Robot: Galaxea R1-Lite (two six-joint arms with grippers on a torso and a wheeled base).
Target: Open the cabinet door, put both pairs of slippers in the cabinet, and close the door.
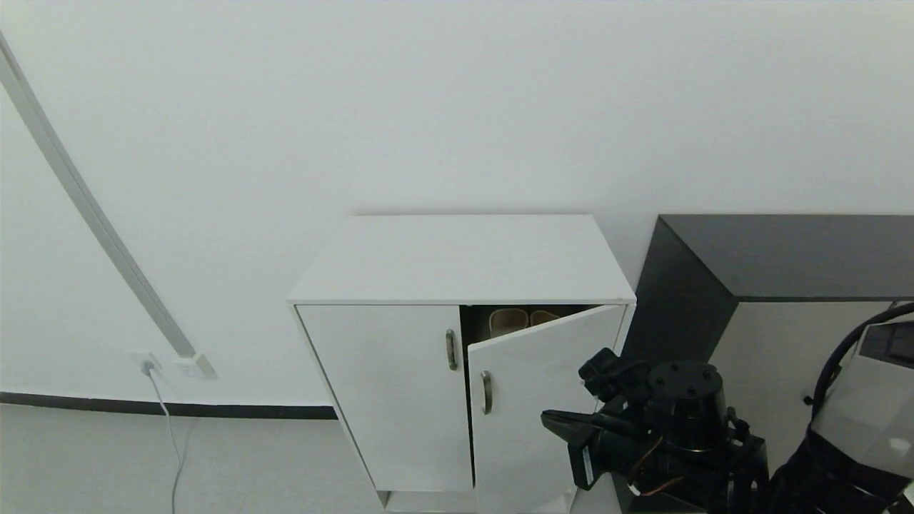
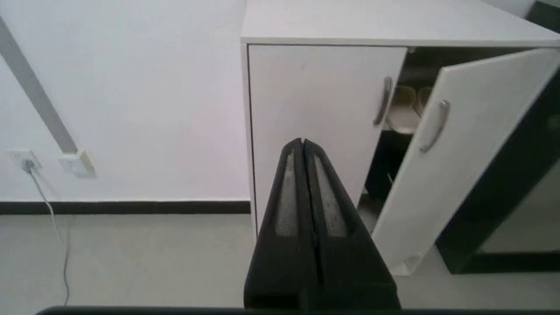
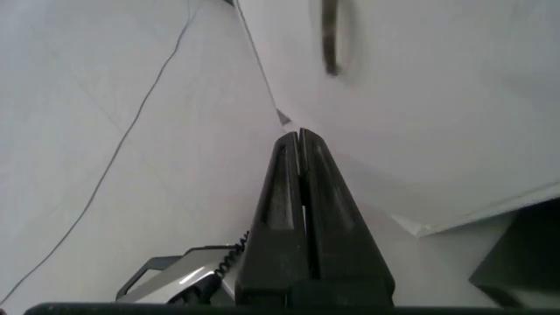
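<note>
Beige slippers (image 1: pixel 508 321) sit inside the white two-door cabinet (image 1: pixel 464 257), at its top right corner. Only its ajar right door (image 1: pixel 543 400) seems left to close. The left gripper (image 2: pixel 302 144) and right gripper (image 3: pixel 302 136) are pinched shut, empty.

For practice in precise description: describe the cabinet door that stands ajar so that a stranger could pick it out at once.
Against the white wall stands a white cabinet, beside a black unit. The ajar door is the one nearer that unit. Unlike the shut door next to it, it swings outward, baring a dark gap with tan slippers inside.
</note>
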